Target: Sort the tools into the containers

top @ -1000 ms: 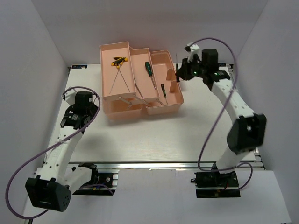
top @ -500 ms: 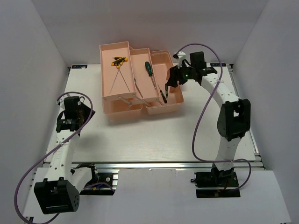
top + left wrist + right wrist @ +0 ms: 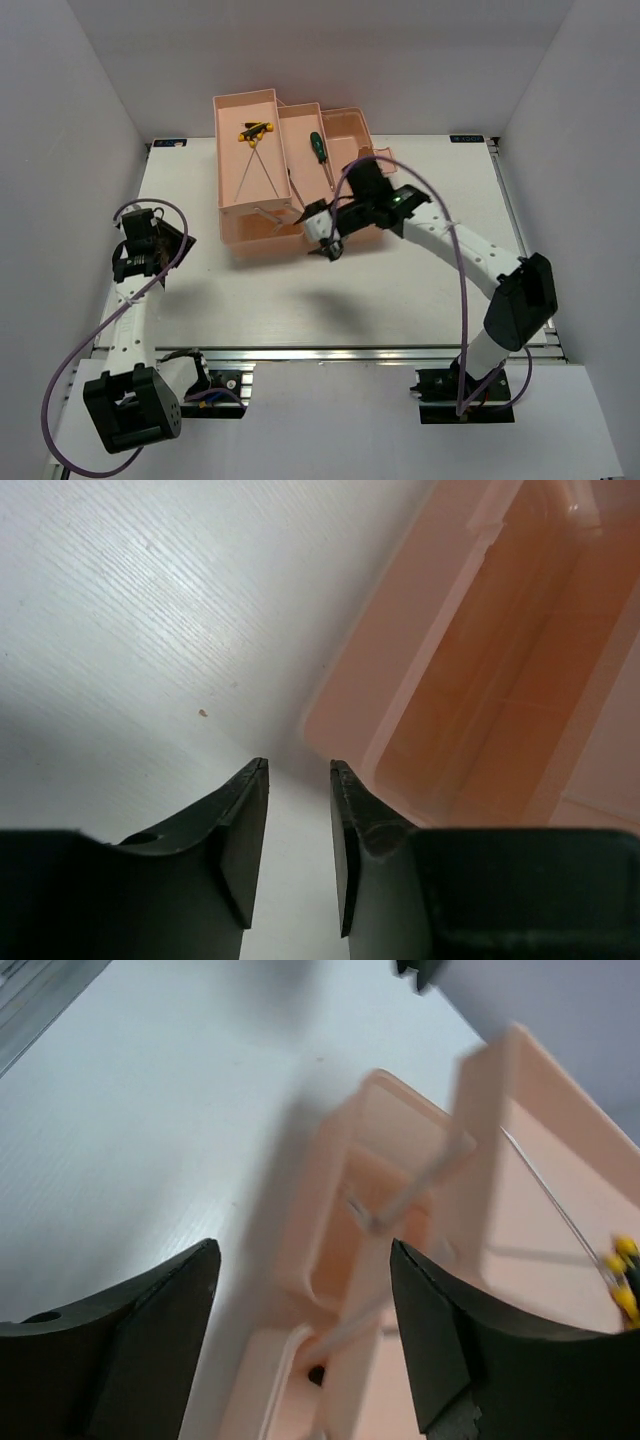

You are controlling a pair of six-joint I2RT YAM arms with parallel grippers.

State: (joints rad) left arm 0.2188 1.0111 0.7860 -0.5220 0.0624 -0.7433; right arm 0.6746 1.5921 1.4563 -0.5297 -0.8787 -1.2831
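Observation:
The salmon-pink toolbox (image 3: 246, 98) stands at the back middle of the table with its trays spread open. Two thin rods with yellow-and-black handles (image 3: 255, 130) lie in the left tray, and a green-handled screwdriver (image 3: 316, 147) lies in the middle one. My right gripper (image 3: 325, 240) hangs open over the toolbox's front edge and holds nothing. Its arm hides the right compartment. In the right wrist view the wide-open right gripper (image 3: 303, 1250) frames the pink trays (image 3: 480, 1110), with the yellow handles (image 3: 625, 1270) at the right edge. My left gripper (image 3: 299, 765) is narrowly open and empty, beside a toolbox corner (image 3: 420, 680).
White walls close in the table on the left, right and back. An aluminium rail (image 3: 300, 352) runs along the near edge. Purple cables (image 3: 460, 270) loop off both arms. My left arm (image 3: 140, 250) sits near the table's left edge.
My right arm has swung from the toolbox's back right across to its front edge, and its jaws have opened wide. My left arm has barely moved near the left edge.

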